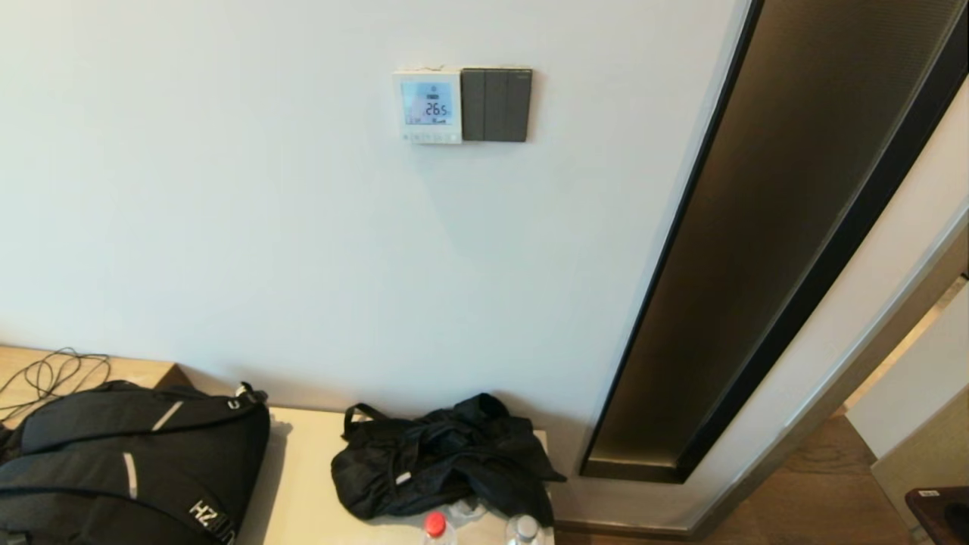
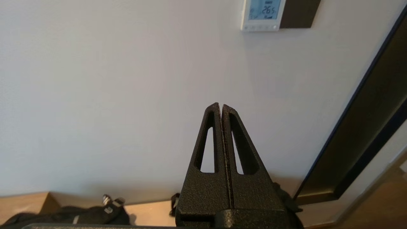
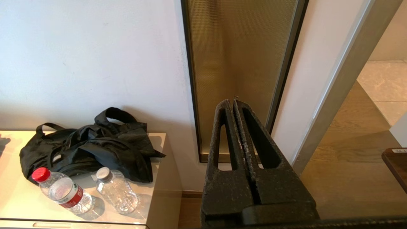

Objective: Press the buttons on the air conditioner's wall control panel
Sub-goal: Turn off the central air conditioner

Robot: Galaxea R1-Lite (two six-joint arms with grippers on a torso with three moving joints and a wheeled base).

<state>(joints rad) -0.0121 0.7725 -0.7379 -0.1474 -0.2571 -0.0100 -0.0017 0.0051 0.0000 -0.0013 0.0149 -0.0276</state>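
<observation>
My left hand (image 2: 221, 106), fingers pressed together, points at bare wall well below the control panel (image 1: 428, 106). I should raise it squarely toward the button row (image 1: 431, 138), tip-first. My right hand (image 3: 234, 103), also pressed together, idles low.

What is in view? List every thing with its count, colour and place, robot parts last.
thermostat: 1, white with a lit blue screen, on the wall, upper centre.
switch plate: 1, dark grey, on the wall, touching the thermostat's right side.
glass panel: 1, bronze with a black frame, right of the wall.
backpack: 1, black, on the cabinet's left end.
cable: 1, black, on the wooden surface behind the backpack.
bag: 1, black, crumpled, on the cabinet by the wall.
bottles: 2, clear, one red cap, one silver cap, in front of the bag.
cabinet: 1, cream, under the wall.
left end effector: 1, black, shut, below the thermostat.
right end effector: 1, black, shut, facing the glass panel.
</observation>
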